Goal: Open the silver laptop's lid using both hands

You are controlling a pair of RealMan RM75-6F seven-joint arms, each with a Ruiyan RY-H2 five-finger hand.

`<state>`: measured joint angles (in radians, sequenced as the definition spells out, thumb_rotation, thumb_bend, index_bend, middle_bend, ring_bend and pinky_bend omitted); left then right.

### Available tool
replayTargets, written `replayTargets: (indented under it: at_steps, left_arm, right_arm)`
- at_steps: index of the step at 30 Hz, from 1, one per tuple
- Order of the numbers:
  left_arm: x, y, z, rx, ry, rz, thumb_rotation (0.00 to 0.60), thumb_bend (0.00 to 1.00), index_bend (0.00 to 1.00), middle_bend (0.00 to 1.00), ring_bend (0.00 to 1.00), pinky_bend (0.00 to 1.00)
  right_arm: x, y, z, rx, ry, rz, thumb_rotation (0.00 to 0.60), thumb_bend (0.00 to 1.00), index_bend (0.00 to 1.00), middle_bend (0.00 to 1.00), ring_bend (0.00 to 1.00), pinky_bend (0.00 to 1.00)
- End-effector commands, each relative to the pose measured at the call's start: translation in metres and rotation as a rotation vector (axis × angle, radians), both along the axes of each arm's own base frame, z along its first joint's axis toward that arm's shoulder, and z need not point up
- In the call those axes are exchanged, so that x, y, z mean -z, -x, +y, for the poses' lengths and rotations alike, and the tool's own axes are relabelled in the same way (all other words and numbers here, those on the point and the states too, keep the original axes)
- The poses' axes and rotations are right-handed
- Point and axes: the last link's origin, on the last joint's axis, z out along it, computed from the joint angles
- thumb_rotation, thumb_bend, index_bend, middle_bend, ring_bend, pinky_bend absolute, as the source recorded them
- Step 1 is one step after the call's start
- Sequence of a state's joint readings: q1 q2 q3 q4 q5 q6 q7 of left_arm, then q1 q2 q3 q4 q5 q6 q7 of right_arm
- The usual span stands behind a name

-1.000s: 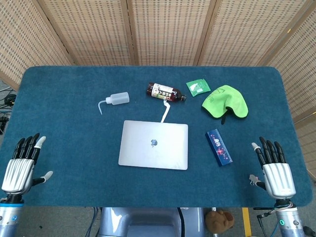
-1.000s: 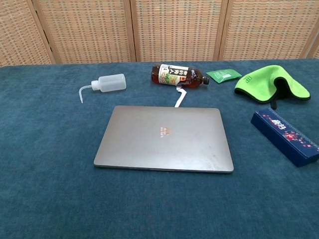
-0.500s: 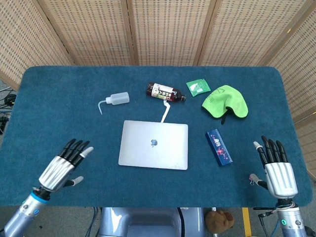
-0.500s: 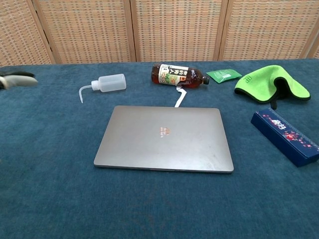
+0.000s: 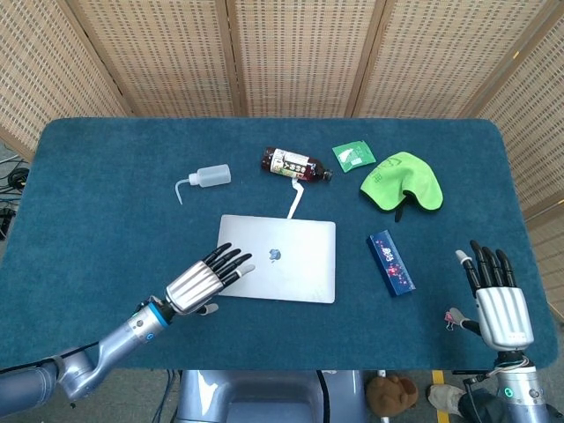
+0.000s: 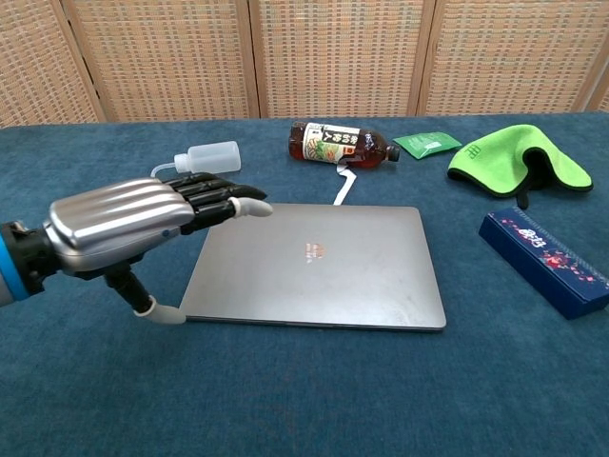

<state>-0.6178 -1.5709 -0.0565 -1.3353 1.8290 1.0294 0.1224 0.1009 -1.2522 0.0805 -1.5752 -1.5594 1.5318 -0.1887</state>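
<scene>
The silver laptop point(image 5: 284, 264) point(image 6: 324, 265) lies closed and flat in the middle of the blue table. My left hand point(image 5: 205, 279) point(image 6: 143, 227) hovers over the laptop's front left corner, fingers stretched out and apart, thumb hanging beside the front edge; it holds nothing. It does not touch the lid. My right hand point(image 5: 495, 300) stays at the table's front right edge, fingers straight and spread, far from the laptop. The chest view does not show it.
Behind the laptop lie a white squeeze bottle point(image 5: 206, 179), a brown drink bottle point(image 5: 294, 165) and a white strip point(image 5: 295, 199). A green packet point(image 5: 353, 156), a green cloth point(image 5: 402, 182) and a blue box point(image 5: 390, 262) sit to the right. Wicker screens stand behind.
My left hand has swept from the front left table edge rightward to the laptop's front left corner. The right hand has barely shifted. The laptop stays closed.
</scene>
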Motion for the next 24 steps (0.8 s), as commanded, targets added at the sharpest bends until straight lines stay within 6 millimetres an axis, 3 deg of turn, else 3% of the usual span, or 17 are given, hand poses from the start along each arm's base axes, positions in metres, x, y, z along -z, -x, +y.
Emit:
replayTargets:
  at_steps: [1, 10, 24]
  left_arm:
    - [0.012, -0.017, 0.005, 0.01, 0.002, 0.012, 0.6, 0.06, 0.0, 0.0, 0.0, 0.0]
    - [0.041, -0.044, 0.005, 0.005, 0.027, 0.037, 0.6, 0.06, 0.0, 0.0, 0.0, 0.0]
    - [0.075, -0.063, 0.013, -0.035, 0.028, 0.047, 0.6, 0.06, 0.0, 0.0, 0.0, 0.0]
  right_arm:
    - [0.0, 0.0, 0.0, 0.0, -0.001, -0.002, 0.6, 0.05, 0.09, 0.0, 0.0, 0.0]
    - [-0.001, 0.0, -0.001, 0.0, -0.008, -0.012, 0.6, 0.05, 0.09, 0.0, 0.0, 0.0]
    - [-0.005, 0.004, -0.004, 0.014, -0.012, -0.043, 0.6, 0.05, 0.09, 0.0, 0.0, 0.0]
